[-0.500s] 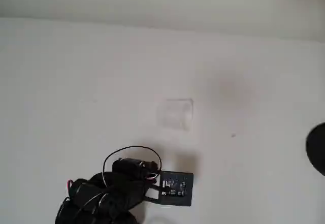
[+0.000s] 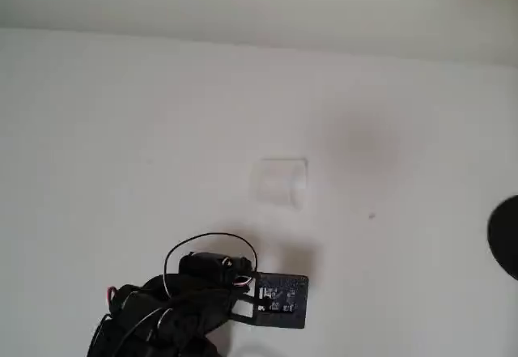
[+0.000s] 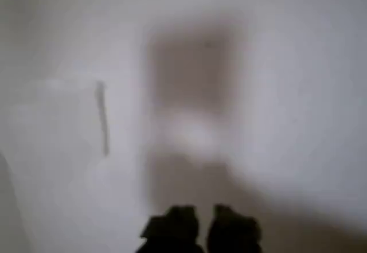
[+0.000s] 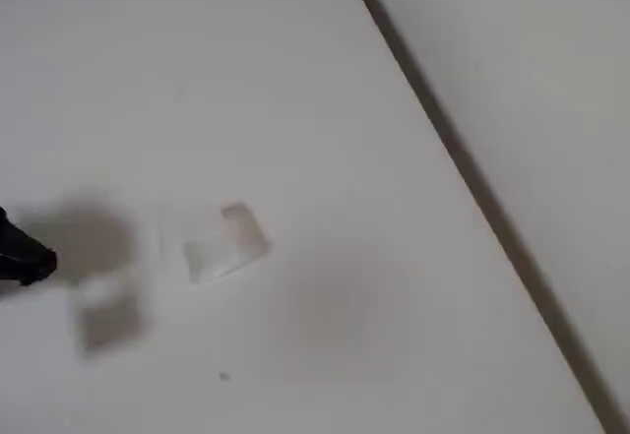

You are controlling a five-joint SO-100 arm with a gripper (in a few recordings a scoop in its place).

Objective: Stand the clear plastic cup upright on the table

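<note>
I am finding the clear plastic cup [image 2: 279, 181] lying on its side on the table [image 2: 97, 130], roughly midway across it and well clear of every edge in the overhead view; its outline reads as a faint whitish rectangle, not a round rim. In the fixed view the same cup [image 4: 224, 242] is showing as a pale tilted shape on the white surface, apart from everything else. I am holding the gripper [image 2: 282, 299] near the table's lower edge in the overhead view, below the cup and not touching it, with its black plate facing up and a wire looping over the motor behind it. In the wrist view the two dark fingertips [image 3: 173, 225] are sitting side by side at the bottom with only a thin gap between them, so the gripper [image 3: 200, 230] is reading as together and gripping nothing. That view is heavily blurred. A dark round object [image 2: 506, 235] is sitting at the table's right edge in the overhead view.
</note>
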